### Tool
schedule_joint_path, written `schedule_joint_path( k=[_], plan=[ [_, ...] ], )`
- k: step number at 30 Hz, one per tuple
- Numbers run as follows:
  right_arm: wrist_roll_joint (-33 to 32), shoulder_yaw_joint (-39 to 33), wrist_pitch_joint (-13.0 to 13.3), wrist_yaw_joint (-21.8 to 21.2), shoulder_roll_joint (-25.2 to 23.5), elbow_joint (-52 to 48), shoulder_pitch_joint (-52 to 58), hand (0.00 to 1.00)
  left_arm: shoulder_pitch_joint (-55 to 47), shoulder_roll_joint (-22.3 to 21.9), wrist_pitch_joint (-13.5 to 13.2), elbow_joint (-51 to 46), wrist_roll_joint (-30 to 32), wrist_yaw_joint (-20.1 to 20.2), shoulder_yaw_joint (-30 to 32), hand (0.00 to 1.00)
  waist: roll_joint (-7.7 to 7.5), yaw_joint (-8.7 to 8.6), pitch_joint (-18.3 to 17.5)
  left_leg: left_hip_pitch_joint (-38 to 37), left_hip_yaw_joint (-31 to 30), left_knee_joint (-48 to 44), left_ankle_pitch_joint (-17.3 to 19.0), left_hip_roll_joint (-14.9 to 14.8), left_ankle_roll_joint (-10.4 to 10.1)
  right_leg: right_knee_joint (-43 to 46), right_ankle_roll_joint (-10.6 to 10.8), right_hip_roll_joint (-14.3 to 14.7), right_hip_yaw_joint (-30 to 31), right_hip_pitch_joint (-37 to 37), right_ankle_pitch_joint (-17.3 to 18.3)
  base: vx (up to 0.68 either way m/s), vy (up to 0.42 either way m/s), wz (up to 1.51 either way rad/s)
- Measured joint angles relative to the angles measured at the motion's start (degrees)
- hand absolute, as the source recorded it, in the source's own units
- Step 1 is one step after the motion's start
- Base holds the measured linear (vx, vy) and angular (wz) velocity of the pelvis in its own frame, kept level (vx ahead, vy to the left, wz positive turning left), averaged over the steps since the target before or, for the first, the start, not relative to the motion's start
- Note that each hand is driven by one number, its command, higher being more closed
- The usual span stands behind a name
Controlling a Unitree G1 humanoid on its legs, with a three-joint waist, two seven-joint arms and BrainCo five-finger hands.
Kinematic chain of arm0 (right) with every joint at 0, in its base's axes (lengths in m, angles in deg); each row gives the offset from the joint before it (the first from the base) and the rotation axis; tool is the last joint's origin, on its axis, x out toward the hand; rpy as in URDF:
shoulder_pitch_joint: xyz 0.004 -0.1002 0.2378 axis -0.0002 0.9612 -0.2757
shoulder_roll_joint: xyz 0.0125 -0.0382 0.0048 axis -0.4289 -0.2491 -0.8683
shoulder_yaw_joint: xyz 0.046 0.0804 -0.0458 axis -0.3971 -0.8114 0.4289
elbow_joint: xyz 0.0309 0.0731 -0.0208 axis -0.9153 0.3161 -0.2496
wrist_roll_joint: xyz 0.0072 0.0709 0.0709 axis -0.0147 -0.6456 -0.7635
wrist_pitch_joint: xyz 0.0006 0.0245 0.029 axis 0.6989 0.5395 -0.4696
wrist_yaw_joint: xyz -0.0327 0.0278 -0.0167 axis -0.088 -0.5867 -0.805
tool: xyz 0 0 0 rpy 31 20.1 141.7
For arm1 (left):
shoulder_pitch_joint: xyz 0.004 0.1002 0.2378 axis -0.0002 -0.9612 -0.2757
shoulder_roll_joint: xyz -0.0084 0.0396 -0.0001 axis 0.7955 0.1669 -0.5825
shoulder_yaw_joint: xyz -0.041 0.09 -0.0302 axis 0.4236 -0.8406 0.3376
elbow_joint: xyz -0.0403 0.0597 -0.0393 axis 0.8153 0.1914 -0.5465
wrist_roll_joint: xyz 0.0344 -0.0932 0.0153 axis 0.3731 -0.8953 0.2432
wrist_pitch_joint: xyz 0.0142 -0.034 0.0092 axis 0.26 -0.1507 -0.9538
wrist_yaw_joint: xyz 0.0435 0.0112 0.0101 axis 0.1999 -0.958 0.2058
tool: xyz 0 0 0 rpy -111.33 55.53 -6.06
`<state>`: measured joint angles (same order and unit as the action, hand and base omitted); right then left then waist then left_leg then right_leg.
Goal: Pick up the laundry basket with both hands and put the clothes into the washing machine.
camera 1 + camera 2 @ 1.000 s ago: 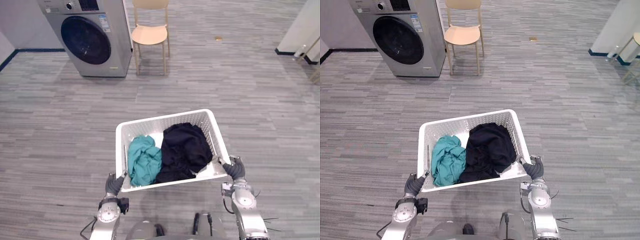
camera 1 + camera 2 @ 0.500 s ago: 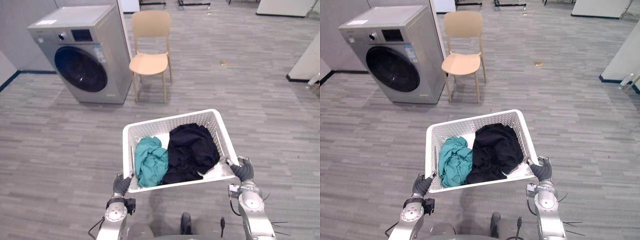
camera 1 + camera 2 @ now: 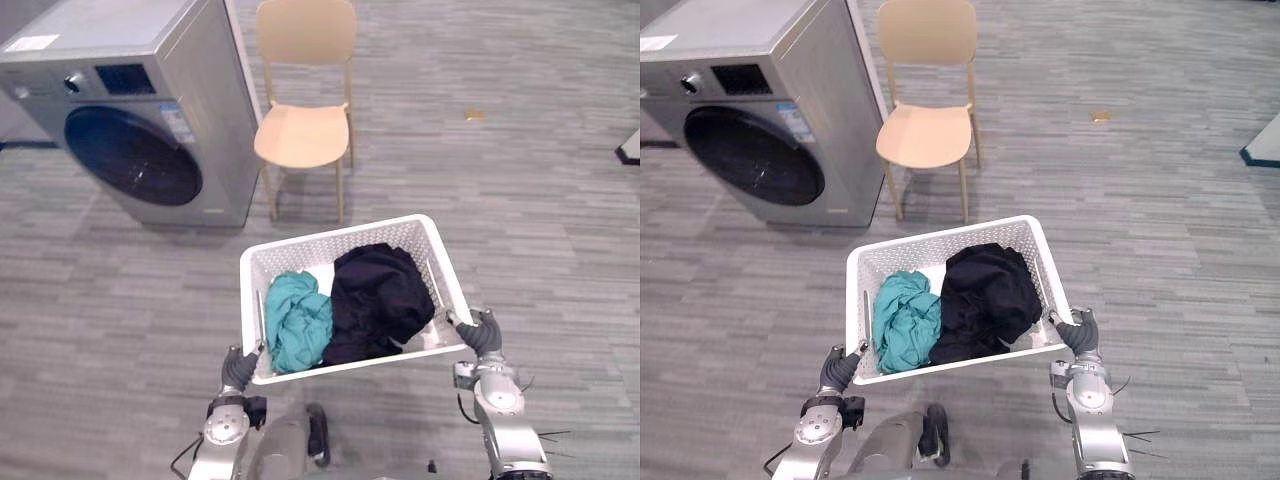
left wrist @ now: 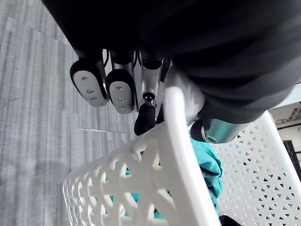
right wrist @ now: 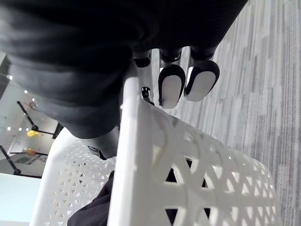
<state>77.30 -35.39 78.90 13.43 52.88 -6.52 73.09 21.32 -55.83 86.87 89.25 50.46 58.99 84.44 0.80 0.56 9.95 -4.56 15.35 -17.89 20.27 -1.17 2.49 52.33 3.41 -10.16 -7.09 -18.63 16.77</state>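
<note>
The washing machine (image 3: 135, 130) is seen far left, a chair (image 3: 305, 135) just beside it. The laundry basket (image 3: 335, 245) is held off the floor (image 3: 110, 310), its left corner gripped by the curled left hand (image 3: 240, 368), teal and black clothes (image 3: 380, 300) inside, its right corner likewise by the right hand (image 3: 482, 333).

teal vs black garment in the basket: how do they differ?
Colour: the teal garment is bright blue-green, the black garment plain dark.
Size: the black garment is the bigger heap, covering under half the basket; the teal garment is a smaller wad.
Place: the teal garment lies on the robot's left side, the black garment on its right.
Shared: both are crumpled, touch each other and lie inside the white basket.
</note>
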Motion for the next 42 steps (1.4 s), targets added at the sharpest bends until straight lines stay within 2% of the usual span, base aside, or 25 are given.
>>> schedule_joint_path(
  k=[2,4,5,6,7,8,9,10,11,13,14,17,18,19,20,21,22,23,26,28,31,34,35,38,42],
  plan=[
    [0.00,-0.11,-0.01,0.01,0.17,-0.03,0.24,1.00,0.59,0.22,-0.01,0.13,-0.01,0.01,-0.25,1.00,0.04,-1.28,0.04,-3.91,-1.19,2.39,0.96,-0.25,-1.56,-17.35,0.53,2.59,-0.36,-3.85,-3.05,0.57,-0.019,0.38],
    [0.13,-0.16,-0.07,0.02,0.31,-0.32,0.44,1.00,0.74,0.59,-0.01,0.29,0.07,0.01,-0.61,1.00,-1.70,-2.92,-0.22,-10.28,-4.19,7.55,1.79,1.74,-3.43,-37.94,3.47,3.70,1.74,-6.31,-13.15,0.64,-0.082,0.65],
    [0.20,-0.16,-0.07,0.02,0.53,-0.47,0.69,1.00,0.75,0.81,-0.01,0.46,0.07,0.01,-1.00,1.00,-2.04,-3.15,-0.33,-11.95,-5.00,7.97,2.41,2.08,-4.48,-38.98,2.79,3.78,2.23,-6.81,-14.68,0.68,-0.125,0.68],
    [0.25,-0.16,-0.36,0.00,1.36,-0.29,1.34,1.00,0.79,0.18,0.00,1.77,0.08,0.08,-1.73,1.00,-0.98,-3.57,-0.84,-14.83,-7.60,7.49,3.13,1.35,-5.45,-35.99,-1.24,4.60,3.90,-6.31,-23.40,0.73,-0.164,0.53],
    [0.53,-0.18,-0.57,-0.08,2.41,-0.29,1.67,1.00,0.78,-1.23,0.01,2.57,0.16,0.13,-1.77,1.00,1.09,-3.38,-1.80,-14.49,-9.39,4.90,3.11,-0.54,-5.48,-34.30,-2.01,5.76,3.17,-6.14,-24.93,0.90,-0.195,0.47],
    [0.62,-0.67,-0.89,-0.11,2.97,-1.07,1.52,1.00,1.00,-2.77,0.01,2.77,0.49,0.07,-1.44,1.00,4.46,-3.09,-1.60,-10.35,-10.43,-6.94,1.19,-4.58,-6.70,-32.46,-3.16,7.61,0.03,-3.92,-21.65,0.89,-0.228,0.31],
    [0.63,-0.96,-1.03,-0.16,2.98,-2.09,1.92,1.00,1.16,-2.90,0.02,2.76,0.59,0.10,-1.32,1.00,5.16,-3.22,-1.06,-7.79,-10.24,-13.90,-1.31,-5.84,-7.28,-31.88,-3.52,8.41,-1.08,-2.37,-20.12,0.70,-0.197,0.37],
    [0.63,-0.99,-1.23,-0.17,2.77,-3.92,3.09,1.00,0.93,-3.32,0.01,2.76,0.61,0.13,-0.95,1.00,5.75,-3.12,-0.71,-3.64,-9.39,-24.85,-8.84,-8.53,-7.46,-31.60,-4.18,9.35,-2.32,0.55,-17.67,0.68,-0.216,0.20],
    [0.58,0.27,-1.51,-0.03,2.25,-5.75,4.18,1.00,-0.50,-3.90,-0.02,2.43,0.54,0.19,0.13,1.00,5.77,-2.00,-0.50,0.72,-7.60,-36.45,-21.02,-12.53,-7.50,-33.12,-5.01,10.39,-1.85,5.72,-15.13,0.66,-0.134,0.09],
    [0.58,0.07,-1.52,0.31,1.87,-7.75,4.81,1.00,-0.95,-3.39,-0.63,2.04,0.21,0.22,-0.24,1.00,5.86,-1.38,-0.33,7.21,-6.51,-47.91,-16.60,-16.23,-5.72,-36.69,-5.36,11.38,-2.23,11.82,-13.07,0.65,-0.079,0.02],
    [0.55,-0.25,-1.51,0.75,1.72,-8.81,4.67,1.00,-0.79,-3.40,-1.16,1.23,-0.15,0.23,-0.25,1.00,4.78,-0.93,0.34,11.90,-4.76,-50.20,-12.93,-16.86,-3.39,-39.73,-5.57,11.06,-1.96,16.51,-11.99,0.50,-0.057,0.09],
    [-0.19,-1.15,-1.33,1.01,1.63,-9.49,4.11,1.00,-0.16,-3.41,-2.06,0.53,-0.20,1.12,-0.14,1.00,3.22,0.68,0.60,21.36,-1.00,-33.79,-6.63,-14.95,-2.94,-46.21,-4.00,8.79,-1.93,24.61,-11.26,0.62,0.017,-0.03],
    [-0.32,-1.27,-1.33,1.02,1.68,-9.19,3.87,1.00,-0.16,-3.44,-2.06,0.52,-0.20,1.26,-0.17,1.00,2.58,0.83,0.99,22.22,-1.65,-27.75,-6.79,-13.50,-3.20,-46.60,-3.32,7.95,-1.94,25.47,-10.84,0.66,0.173,-0.09],
    [-0.52,-1.44,-1.34,1.02,1.80,-8.05,3.18,1.00,-0.21,-3.47,-1.95,0.55,-0.20,1.28,-0.37,1.00,2.56,0.71,0.98,22.52,-4.49,-14.87,-8.63,-9.86,-5.48,-46.70,-1.44,6.00,-1.89,27.08,-9.52,0.43,0.172,-0.11],
    [-0.54,-1.57,-1.28,1.00,2.44,-7.12,3.25,1.00,-0.38,-3.60,-1.82,0.55,-0.17,1.29,-0.80,1.00,2.95,0.55,0.91,21.59,-8.41,-1.85,-12.76,-7.30,-7.79,-47.07,0.51,4.97,-1.90,28.85,-8.04,0.64,0.287,-0.15],
    [-0.57,-1.58,-1.12,0.99,2.66,-6.25,3.23,1.00,-0.47,-3.56,-1.80,0.66,-0.12,1.28,-1.05,1.00,3.43,0.55,0.79,21.18,-9.40,1.27,-18.71,-6.68,-7.89,-47.56,1.66,4.71,-1.54,29.95,-7.07,0.51,0.265,-0.19],
    [-0.61,-1.57,-1.00,1.04,1.77,-3.50,2.59,1.00,-0.05,-2.53,-1.47,1.29,-0.09,1.26,-1.15,1.00,2.03,0.52,0.50,19.52,-8.40,0.96,-20.86,-4.31,-4.48,-47.96,2.86,2.39,-0.67,31.65,-5.95,0.50,0.257,-0.12],
    [-0.59,-1.89,-1.13,1.05,1.30,-3.04,2.66,1.00,0.06,-1.94,-1.17,1.25,-0.08,1.26,-1.16,1.00,1.27,0.26,0.07,19.66,-8.02,0.20,-19.81,-3.29,-3.26,-47.67,2.82,1.25,-0.59,31.52,-6.04,0.50,0.232,-0.03],
    [-0.55,-2.49,-1.12,0.84,1.03,-2.37,2.59,1.00,0.54,-1.22,-0.45,1.43,-0.05,1.33,-2.02,1.00,0.63,0.36,0.14,21.11,-6.41,-8.63,-13.06,-1.68,-0.28,-39.46,3.45,-2.08,0.13,29.46,-6.23,0.45,0.230,-0.11],
    [-0.38,-2.43,-1.11,0.32,0.40,-0.94,1.27,1.00,0.94,0.18,-0.40,2.63,-0.05,1.33,-2.15,1.00,-0.03,0.28,0.34,16.79,-3.92,-7.37,-10.13,-0.61,1.18,-16.03,6.47,-5.67,2.96,19.17,-6.18,0.34,0.229,-0.34],
    [0.61,-1.02,-1.06,0.34,-0.20,2.67,-0.06,1.00,0.76,1.51,-0.30,3.10,-0.07,1.32,-2.11,1.00,-0.08,0.04,0.44,8.73,-1.81,-1.41,-9.91,0.32,1.52,-6.51,4.21,-5.94,0.72,11.58,-3.36,0.32,0.144,-0.33],
    [0.69,-0.03,-0.80,0.61,0.07,2.78,-0.15,1.00,0.88,2.41,-0.30,3.21,-0.07,1.25,-2.08,1.00,-0.16,-0.57,0.40,5.96,-1.35,1.27,-9.98,0.47,1.41,-15.40,3.15,-1.46,-0.47,7.24,-1.41,0.24,0.010,-0.07],
    [0.69,0.27,-0.80,1.08,-0.03,2.85,-0.14,1.00,1.08,2.74,-0.33,3.63,-0.06,1.25,-2.14,1.00,-1.71,-1.04,0.10,6.28,-1.89,0.86,-9.79,2.06,0.86,-27.80,-0.27,0.07,-0.32,7.42,-8.27,0.18,-0.058,0.27],
    [0.67,0.76,-0.94,1.30,2.71,6.01,-1.64,1.00,3.46,1.08,-0.38,7.47,-0.03,1.05,-2.78,1.00,0.41,-1.33,0.02,7.55,-4.17,0.58,-9.36,1.11,-0.01,-31.94,-0.33,1.50,-1.05,8.49,-10.26,0.15,-0.038,0.19],
    [0.57,1.36,-0.87,3.44,3.07,5.35,-5.44,1.00,9.75,1.82,-0.36,8.21,-0.13,-0.85,-2.44,1.00,0.27,-0.90,2.58,16.96,-4.51,-3.66,-8.94,-0.83,-0.98,-32.93,-1.31,2.85,-2.42,2.04,-12.37,0.03,-0.041,0.05]
  ],
)
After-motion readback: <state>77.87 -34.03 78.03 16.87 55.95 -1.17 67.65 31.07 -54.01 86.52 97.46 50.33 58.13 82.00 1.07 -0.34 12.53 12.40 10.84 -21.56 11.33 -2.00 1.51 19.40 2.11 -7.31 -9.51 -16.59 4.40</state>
